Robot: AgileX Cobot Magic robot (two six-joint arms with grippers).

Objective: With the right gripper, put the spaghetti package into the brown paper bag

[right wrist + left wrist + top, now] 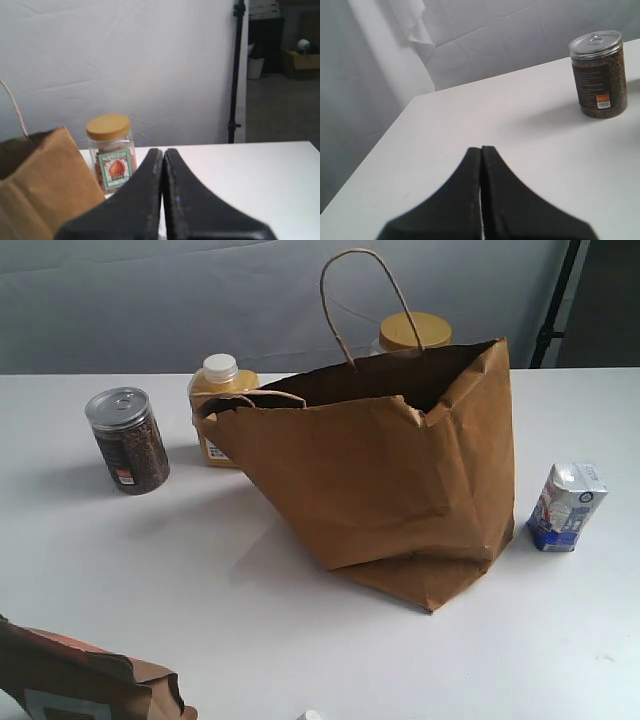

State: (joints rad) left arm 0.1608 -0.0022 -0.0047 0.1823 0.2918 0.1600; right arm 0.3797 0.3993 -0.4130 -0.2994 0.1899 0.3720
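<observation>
The brown paper bag [390, 470] stands open at the middle of the white table [150, 580], leaning and crinkled, with its cord handle [358, 290] sticking up. Its edge also shows in the right wrist view as the brown paper bag [40, 185]. The spaghetti package is out of view in every frame. My right gripper [163, 151] is shut with nothing between its black fingers, beside the bag and pointing toward the yellow-lidded jar. My left gripper [481, 148] is shut and empty over bare table, away from the bag. Neither arm appears in the exterior view.
A dark can with a silver lid [127, 440] and a juice bottle [222, 400] stand left of the bag. A yellow-lidded jar [413, 332] is behind it, a small white-blue carton [567, 506] to its right. A smaller brown bag with an orange-red panel [80, 675] lies front left.
</observation>
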